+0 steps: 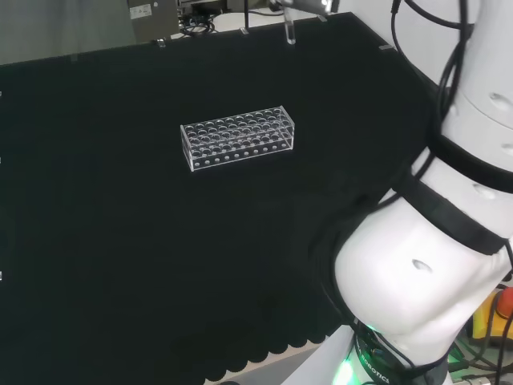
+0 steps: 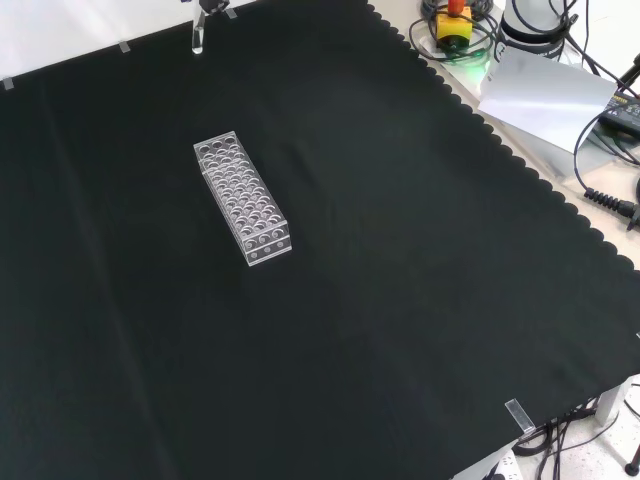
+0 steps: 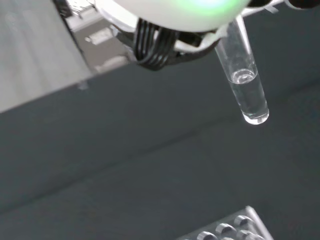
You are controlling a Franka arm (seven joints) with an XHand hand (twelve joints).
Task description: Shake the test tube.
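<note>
Bench surface: black cloth (image 1: 120, 241), scalloped along its near edge in the head view, covering the whole work area. Clear test tube rack (image 1: 238, 137), empty wells, standing mid-cloth. Test tube (image 3: 243, 80), clear, a little clear liquid in its rounded bottom, hanging in the air beyond the rack, over the cloth's far edge in the head view. Hand (image 3: 170, 12): a blurred white part above the tube; it grips the tube. Behind the rack, past the cloth: grey wall, cables, equipment.

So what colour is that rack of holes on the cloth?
Clear, colourless rack; the front view shows it best.
</note>
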